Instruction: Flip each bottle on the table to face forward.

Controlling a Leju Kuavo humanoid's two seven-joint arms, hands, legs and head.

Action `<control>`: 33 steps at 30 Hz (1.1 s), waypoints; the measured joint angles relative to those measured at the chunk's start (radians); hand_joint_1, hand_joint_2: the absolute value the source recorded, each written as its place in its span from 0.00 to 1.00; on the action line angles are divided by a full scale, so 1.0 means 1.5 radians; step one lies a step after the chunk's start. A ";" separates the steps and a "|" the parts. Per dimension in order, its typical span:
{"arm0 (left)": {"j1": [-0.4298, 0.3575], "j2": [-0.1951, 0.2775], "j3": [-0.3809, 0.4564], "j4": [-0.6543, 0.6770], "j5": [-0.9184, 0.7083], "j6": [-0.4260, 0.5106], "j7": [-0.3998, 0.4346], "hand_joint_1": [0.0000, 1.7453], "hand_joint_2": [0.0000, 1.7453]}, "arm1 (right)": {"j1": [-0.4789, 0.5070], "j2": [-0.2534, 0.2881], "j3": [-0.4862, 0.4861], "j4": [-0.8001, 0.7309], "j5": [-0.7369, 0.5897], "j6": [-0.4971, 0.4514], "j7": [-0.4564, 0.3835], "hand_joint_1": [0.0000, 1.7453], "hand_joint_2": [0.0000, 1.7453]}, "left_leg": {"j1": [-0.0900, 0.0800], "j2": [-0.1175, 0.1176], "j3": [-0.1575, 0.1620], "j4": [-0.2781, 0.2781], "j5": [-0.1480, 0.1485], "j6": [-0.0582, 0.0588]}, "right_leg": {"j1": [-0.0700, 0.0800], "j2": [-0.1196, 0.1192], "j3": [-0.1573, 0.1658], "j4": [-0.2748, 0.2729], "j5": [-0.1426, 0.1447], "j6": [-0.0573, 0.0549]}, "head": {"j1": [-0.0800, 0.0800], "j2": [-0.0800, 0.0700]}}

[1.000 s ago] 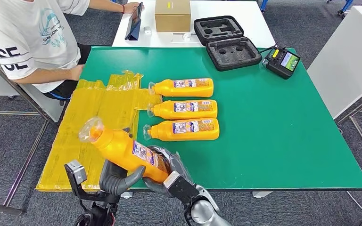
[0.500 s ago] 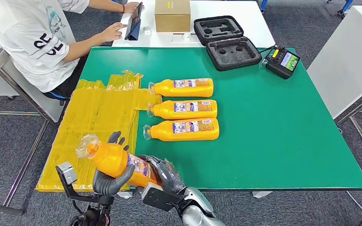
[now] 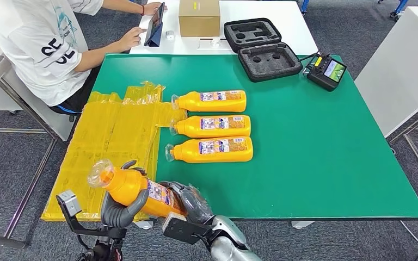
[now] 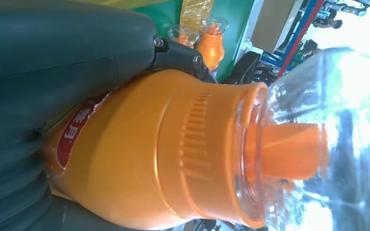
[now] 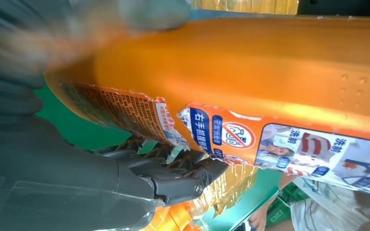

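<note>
An orange bottle (image 3: 136, 189) with a clear cap is lifted over the table's near left corner, cap pointing up and to the left. My left hand (image 3: 121, 205) wraps its upper body (image 4: 139, 159), and my right hand (image 3: 188, 204) grips its base, where a torn label (image 5: 289, 144) shows. Three more orange bottles lie in a column on the green table (image 3: 326, 152), caps to the left: the far one (image 3: 211, 101), the middle one (image 3: 212, 126) and the near one (image 3: 211, 150).
Yellow plastic wrapping (image 3: 109, 141) covers the table's left part. A black foam case (image 3: 261, 49) and a controller (image 3: 326, 70) sit at the far right. A person (image 3: 43, 43) sits at the far left by a white table with a cardboard box (image 3: 199, 17).
Both hands have lowered the held bottle toward me and slightly left, keeping their grip. The person's arm moved from the table edge to the tablet. The three lying bottles have not moved.
</note>
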State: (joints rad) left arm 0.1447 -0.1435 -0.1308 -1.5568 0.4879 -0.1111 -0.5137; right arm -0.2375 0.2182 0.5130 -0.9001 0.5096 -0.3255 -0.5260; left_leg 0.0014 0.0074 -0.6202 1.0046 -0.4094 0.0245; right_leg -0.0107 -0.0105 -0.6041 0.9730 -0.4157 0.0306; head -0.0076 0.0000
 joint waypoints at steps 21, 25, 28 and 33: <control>-0.037 0.006 0.022 -0.002 -0.267 0.234 -0.077 1.00 1.00 | 0.055 -0.013 -0.062 -0.253 -0.305 0.098 -0.112 0.00 0.00 | 0.000 0.000 0.000 0.000 0.000 0.000 | 0.000 0.000 0.000 0.000 0.000 0.000 | 0.000 0.000; -0.068 0.020 0.030 0.006 -0.431 0.358 -0.080 1.00 1.00 | 0.057 -0.018 -0.077 -0.291 -0.306 0.068 -0.115 0.00 0.00 | 0.000 0.000 0.000 0.000 0.000 0.000 | 0.000 0.000 0.000 0.000 0.000 0.000 | 0.000 0.000; -0.094 0.031 0.033 0.017 -0.502 0.402 -0.067 1.00 1.00 | 0.057 -0.019 -0.080 -0.306 -0.303 0.058 -0.115 0.00 0.00 | 0.000 0.000 0.000 0.000 0.001 0.000 | 0.000 0.000 0.000 0.000 0.000 0.000 | 0.000 0.000; -0.120 0.044 0.038 0.031 -0.555 0.426 -0.051 1.00 1.00 | 0.058 -0.019 -0.082 -0.319 -0.301 0.054 -0.115 0.00 0.00 | 0.000 0.000 0.000 0.000 0.001 0.000 | 0.000 0.000 0.000 0.000 0.000 0.000 | 0.000 0.000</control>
State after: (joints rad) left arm -0.0354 -0.0775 -0.0734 -1.5096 -0.3439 0.5277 -0.5908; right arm -0.1509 0.1900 0.3893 -1.3783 0.0587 -0.2450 -0.6985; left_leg 0.0014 0.0073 -0.6202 1.0048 -0.4087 0.0249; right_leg -0.0107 -0.0106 -0.6044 0.9732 -0.4153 0.0307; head -0.0074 0.0000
